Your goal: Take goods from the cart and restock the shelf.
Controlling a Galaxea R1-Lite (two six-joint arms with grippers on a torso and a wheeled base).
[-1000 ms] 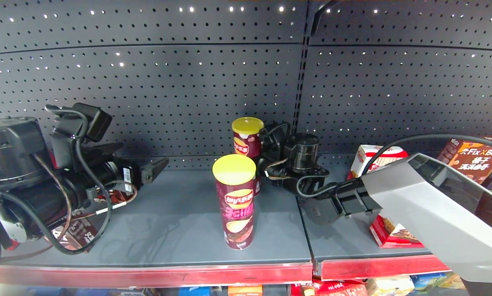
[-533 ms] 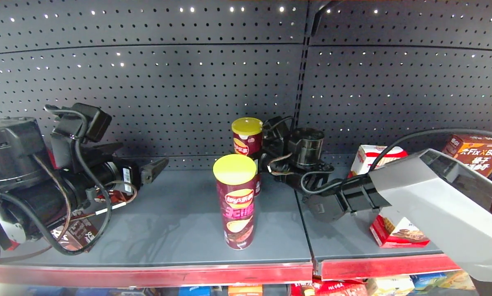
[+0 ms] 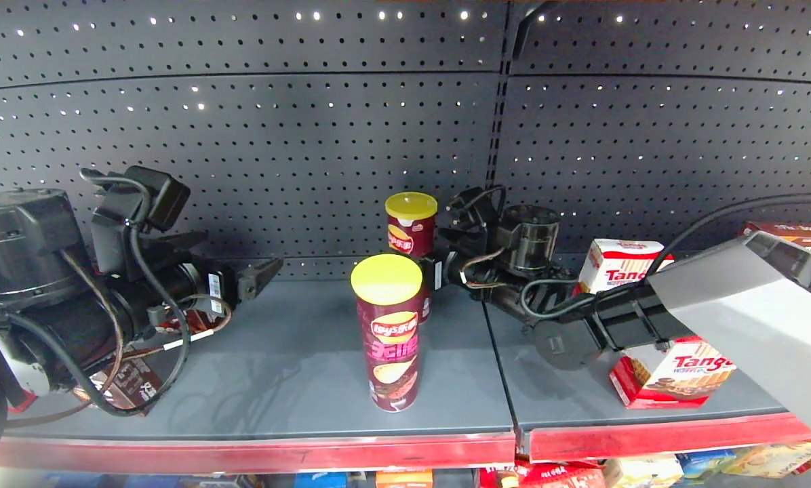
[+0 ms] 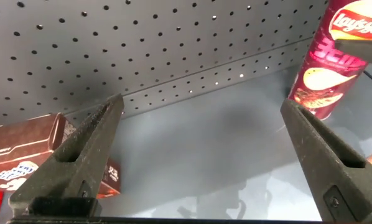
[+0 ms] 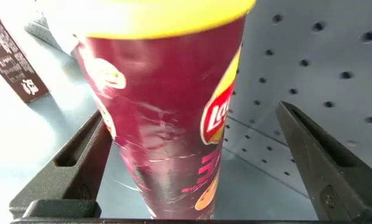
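Shelf (image 3: 277, 379) bay, grey board with red front rail: two chip cans in stock, both arms at board level.
Front chip can (image 3: 390, 339), maroon with yellow lid, upright near the front edge at mid-shelf. Rear chip can (image 3: 411, 227), same type, directly behind it, close to the pegboard back. Right end effector (image 5: 192, 115): fingers spread wide to either side of the rear chip can, a clear gap on one side, the other finger just beside the can wall; contact there cannot be told. Left end effector (image 4: 199, 102): fingers wide apart, nothing held, above bare board well to the left of the cans. Brown box (image 3: 127, 383) lying beneath the left arm. Two red-and-white wafer boxes (image 3: 680, 373) on the right section, one at the front, one at the back.
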